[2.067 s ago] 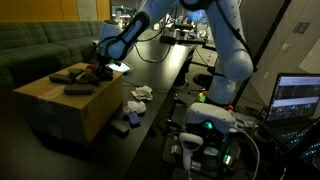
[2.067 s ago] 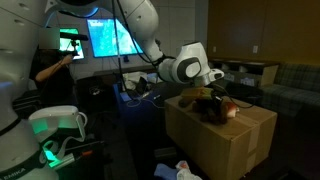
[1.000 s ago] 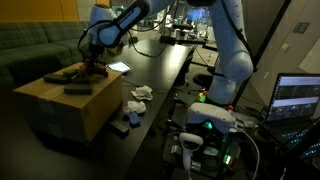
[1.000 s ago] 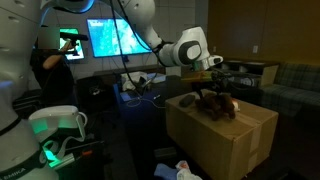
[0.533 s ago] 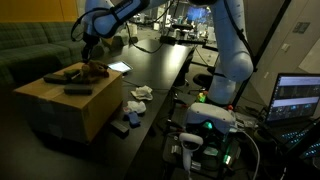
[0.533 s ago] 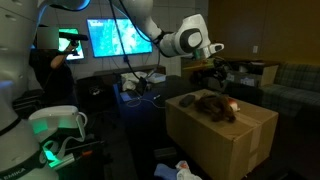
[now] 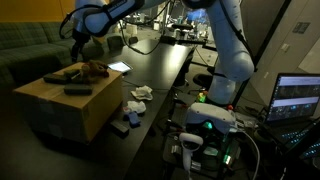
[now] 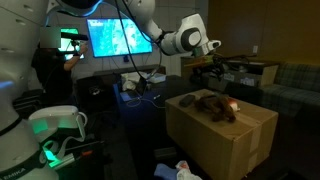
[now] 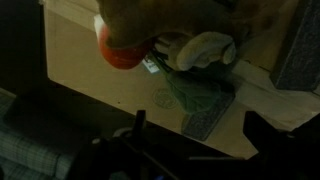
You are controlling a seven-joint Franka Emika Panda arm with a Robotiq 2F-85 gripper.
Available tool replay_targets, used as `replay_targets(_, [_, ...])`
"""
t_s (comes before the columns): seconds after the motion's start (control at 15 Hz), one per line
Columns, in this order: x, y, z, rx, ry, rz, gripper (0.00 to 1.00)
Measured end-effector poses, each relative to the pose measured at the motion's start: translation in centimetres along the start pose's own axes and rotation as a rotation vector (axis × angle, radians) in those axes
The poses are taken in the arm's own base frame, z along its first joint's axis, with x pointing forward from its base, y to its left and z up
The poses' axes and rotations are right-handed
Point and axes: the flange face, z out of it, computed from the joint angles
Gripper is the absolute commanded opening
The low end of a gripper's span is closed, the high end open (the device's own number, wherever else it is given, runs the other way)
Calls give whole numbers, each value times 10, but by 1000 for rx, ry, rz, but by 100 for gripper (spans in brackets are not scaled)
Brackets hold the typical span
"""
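Up high with the gripper (image 7: 73, 33) — spread wide, nothing between the jaws, nothing touched. Hangs well clear of the cardboard box (image 7: 55, 105), above its far side in an exterior view. Down at about five o'clock from there, the plush toy (image 7: 95, 69), lying flat on the box top near the far corner.

Much the same in an exterior view from across the room: gripper (image 8: 207, 62) overhead, plush toy (image 8: 212, 104) close to six o'clock beneath it, well apart. Long axis of the toy roughly ten-to-four across the box top there.

Through the wrist view, looking down: gripper (image 9: 200, 145) dark along the bottom edge, toy (image 9: 180, 15) a brown blur at twelve o'clock. An orange-red object beside it at about eleven. On the cardboard between fingers and toy, a green scrap (image 9: 195, 105), too blurred to identify.

Also on the box, dark flat pieces (image 7: 65, 80) at about eight o'clock from the toy, just beside it. No obstacle visible between gripper and toy — only open air.

Off the box, crumpled white paper (image 7: 140, 93) down at three o'clock, and a black table (image 7: 160, 60) beyond.
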Motion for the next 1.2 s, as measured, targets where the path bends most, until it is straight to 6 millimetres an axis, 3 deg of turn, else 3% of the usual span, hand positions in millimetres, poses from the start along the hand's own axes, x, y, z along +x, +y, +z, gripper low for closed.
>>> replay_targets(0.6, [37,-35,42,78,60,-120,100])
replay_targets(1.2, [32,-33,108,113,46,-137,100])
